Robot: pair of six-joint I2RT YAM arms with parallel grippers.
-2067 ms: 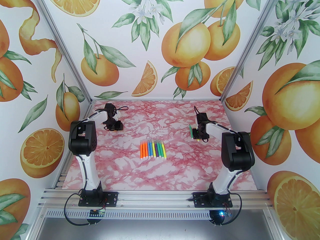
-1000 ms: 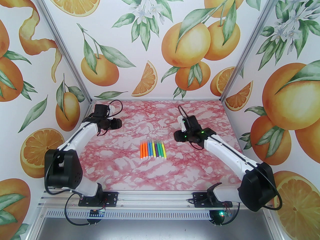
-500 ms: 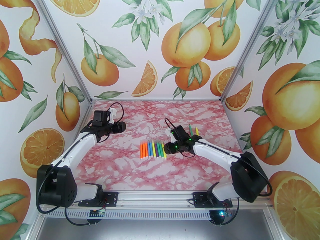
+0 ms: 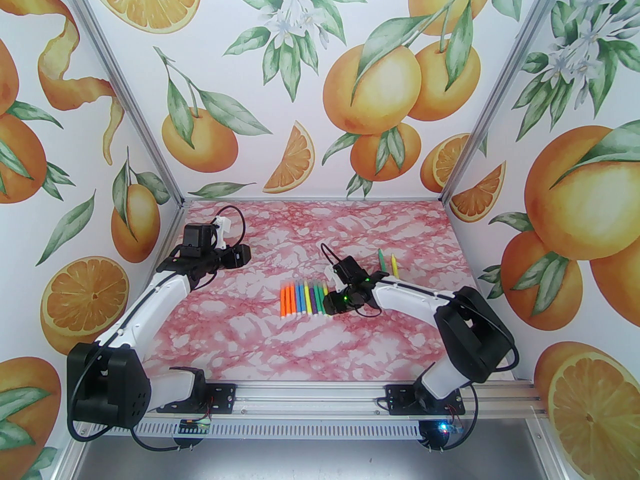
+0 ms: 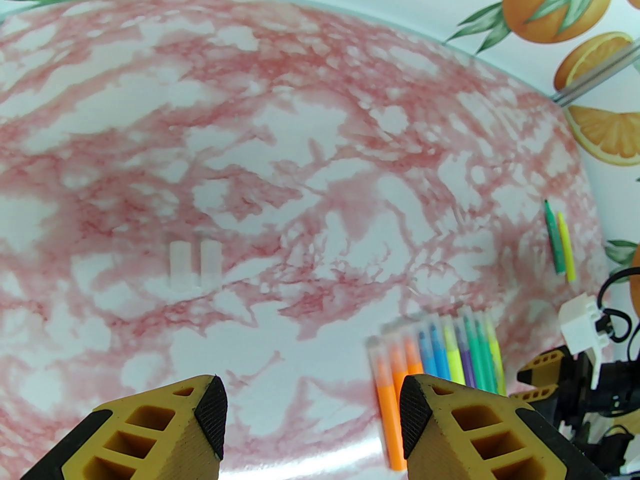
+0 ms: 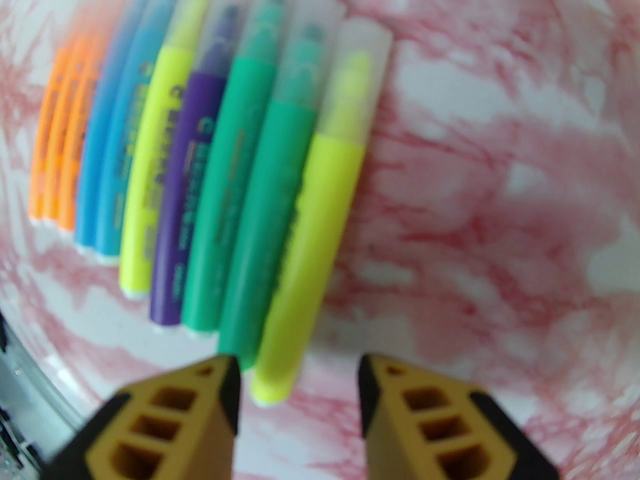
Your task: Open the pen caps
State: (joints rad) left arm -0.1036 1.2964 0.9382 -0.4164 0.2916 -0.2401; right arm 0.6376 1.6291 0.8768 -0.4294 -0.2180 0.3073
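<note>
The right end effector (image 6: 299,385), jaws apart and empty, is swinging in to the right end of the pen row (image 4: 306,298), having left a bare green pen (image 4: 382,260) and yellow pen (image 4: 394,265) beyond the row's far right. The left end effector (image 5: 312,408), spreading wider and empty, is waiting far left of the row. The row's pen caps (image 6: 362,53) are still sitting on, so another pick is likely starting.

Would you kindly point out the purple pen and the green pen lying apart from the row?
purple pen (image 6: 190,168), right wrist view, middle of its barrel.
green pen (image 5: 554,238), left wrist view, middle of its barrel.
</note>
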